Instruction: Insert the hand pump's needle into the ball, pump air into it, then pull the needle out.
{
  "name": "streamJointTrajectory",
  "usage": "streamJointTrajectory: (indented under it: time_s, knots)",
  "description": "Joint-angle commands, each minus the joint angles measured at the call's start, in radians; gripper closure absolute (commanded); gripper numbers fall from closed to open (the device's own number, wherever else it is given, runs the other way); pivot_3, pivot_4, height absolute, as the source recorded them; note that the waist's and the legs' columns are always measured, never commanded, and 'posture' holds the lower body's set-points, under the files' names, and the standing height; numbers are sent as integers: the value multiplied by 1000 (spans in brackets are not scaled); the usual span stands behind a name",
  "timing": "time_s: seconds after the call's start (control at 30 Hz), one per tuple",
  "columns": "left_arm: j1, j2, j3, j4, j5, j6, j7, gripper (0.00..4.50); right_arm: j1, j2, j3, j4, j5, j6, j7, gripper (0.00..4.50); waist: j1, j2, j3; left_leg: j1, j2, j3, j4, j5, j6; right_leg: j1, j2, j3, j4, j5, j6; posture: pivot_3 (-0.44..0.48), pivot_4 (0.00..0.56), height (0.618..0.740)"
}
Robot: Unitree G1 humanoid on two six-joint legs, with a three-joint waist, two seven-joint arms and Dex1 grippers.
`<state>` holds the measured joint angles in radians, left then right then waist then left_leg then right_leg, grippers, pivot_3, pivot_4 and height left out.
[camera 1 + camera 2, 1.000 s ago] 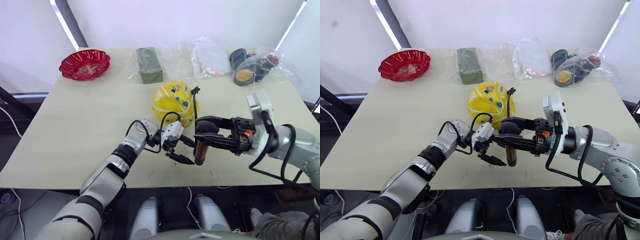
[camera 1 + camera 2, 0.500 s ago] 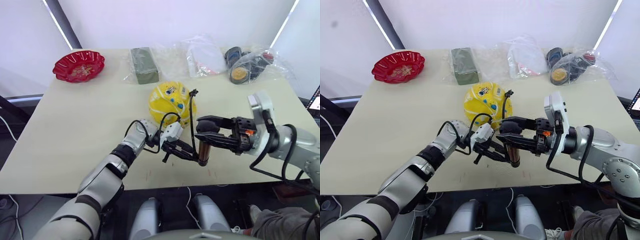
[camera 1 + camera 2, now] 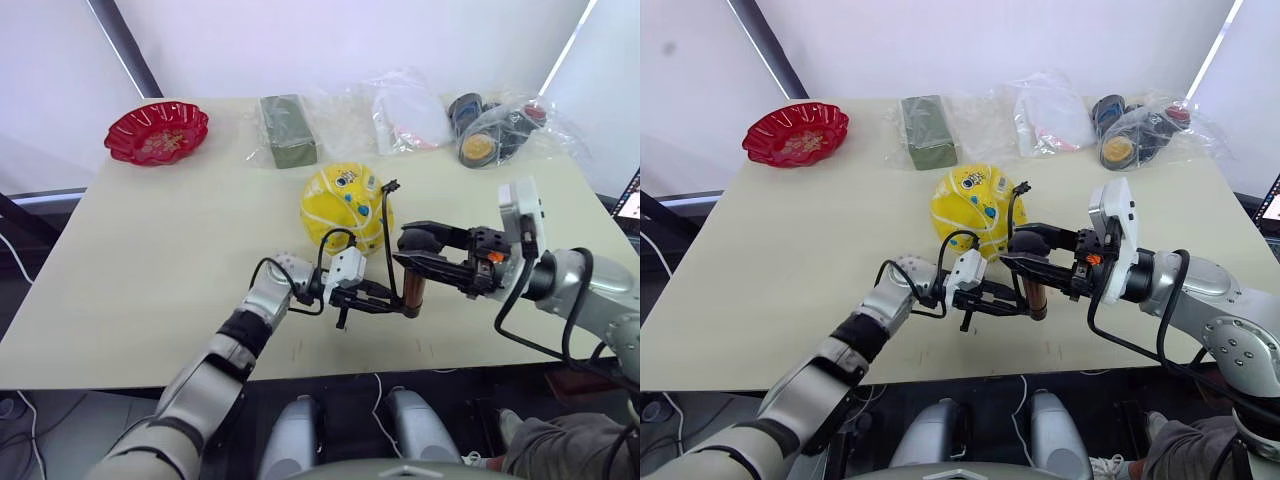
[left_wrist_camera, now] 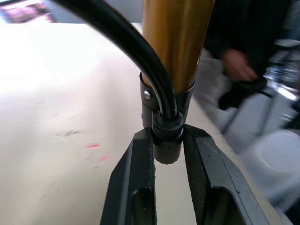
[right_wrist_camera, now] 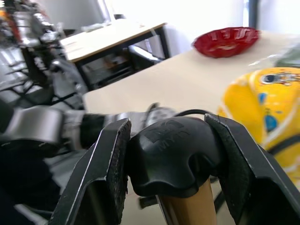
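Pump first: your hand pump (image 3: 411,291) hangs upright above the desk (image 3: 150,250), just in front of the ball (image 3: 345,207), with two grips sharing it. Your right gripper (image 5: 168,154) is clamped on the black T-handle (image 5: 171,149) at the top, one finger on each side of it. Your left gripper (image 4: 167,154) is closed on the black cap at the bottom of the gold cylinder, right where the hose (image 3: 386,235) leaves the body. I judge this split is deliberate: one grip steadies the base, the other is placed to work the handle up and down once air is needed.

From the bottom cap the hose loops up and over, and its black end fitting (image 3: 392,185) sits at the upper right side of the ball. You cannot tell from these views whether the needle itself is seated in the valve or only resting beside it; the tip is too small to make out.

Relative to your grippers, the ball lies just beyond them on the desk, near but not touching either, and it stands free with nothing holding it. That matters, in my judgement, because a tug on the hose could roll it.

Further back lie a red bowl (image 3: 156,131), a dark green packet (image 3: 287,129) and clear bags (image 3: 410,108), all well apart from the work.
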<state>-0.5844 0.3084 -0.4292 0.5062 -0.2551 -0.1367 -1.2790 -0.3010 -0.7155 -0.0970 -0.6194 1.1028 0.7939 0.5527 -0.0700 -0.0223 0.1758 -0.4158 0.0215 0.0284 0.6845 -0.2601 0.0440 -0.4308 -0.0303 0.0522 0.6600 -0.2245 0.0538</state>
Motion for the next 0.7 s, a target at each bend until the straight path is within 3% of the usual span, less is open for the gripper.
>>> streamJointTrajectory:
  time_s: [0.03, 0.4, 0.7]
  knots:
    - [76, -6, 31, -205, 33, 125, 137, 4115, -1, 21, -36, -20, -26, -30, -43, 2479, 0, 0, 0, 0, 0, 1, 0, 0, 0, 0, 0, 0, 0, 0, 0, 0, 150, 740]
    - [182, -25, 38, -357, 173, 301, 404, 4115, -6, 85, 33, 26, -189, -27, -141, 2479, 1, 0, 0, 1, 0, 2, 0, 0, 0, 0, 0, 1, 1, 0, 1, 0, 150, 740]
    - [188, -74, 29, -255, 223, 243, 448, 4115, 32, 128, 111, 15, -320, -20, -174, 2479, 5, 0, -1, 1, 0, 3, 0, 0, 0, 0, -1, 1, 1, 0, 1, 0, 150, 740]
